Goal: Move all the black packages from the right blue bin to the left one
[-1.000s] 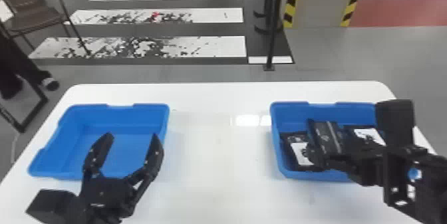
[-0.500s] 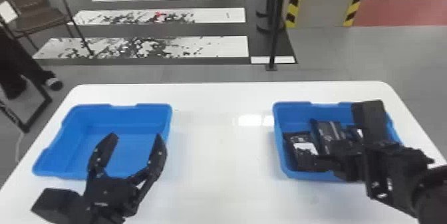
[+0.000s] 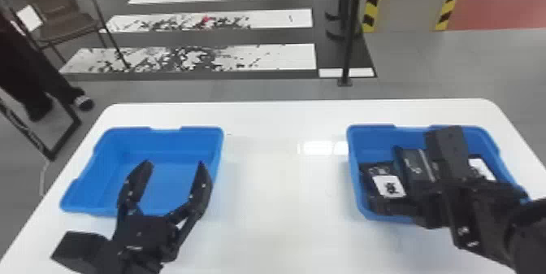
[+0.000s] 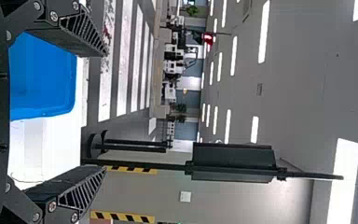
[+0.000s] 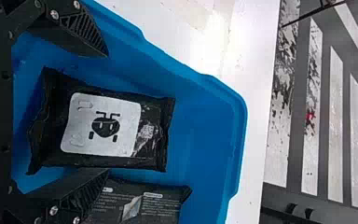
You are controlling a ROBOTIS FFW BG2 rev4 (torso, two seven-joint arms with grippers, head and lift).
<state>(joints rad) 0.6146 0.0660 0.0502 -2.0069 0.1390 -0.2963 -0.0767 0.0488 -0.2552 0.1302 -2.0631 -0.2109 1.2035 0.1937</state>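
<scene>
1. Right gripper (image 5: pixel 107 113): fingers spread, straddling the labelled package (image 5: pixel 102 123) in the right blue bin (image 3: pixel 373 135), lower right of the head view. We see no grip on it; whether either finger touches, we cannot tell.
2. Left gripper (image 3: pixel 174 163): fingers apart, nothing between them, by the left blue bin (image 3: pixel 138 143) at lower left of the head view.
3. Main risk, we judge: the printed package (image 5: pixel 158 207) lies just beside one finger. Closing could snag it too, or drag it along.
4. A finger coming down off-line could press the wrapping instead of passing beside it, giving a shallow pinch; the soft-looking pack might then fold, slip or drop on the way across.
5. Bin walls are near. A skewed approach or low lift could scrape the rim and shove the bin over the table (image 3: pixel 284 212).
6. Our count: two bins, two grippers, one table; at least three black packages in the right bin, the arm hiding part of it, so we cannot fix the total.
</scene>
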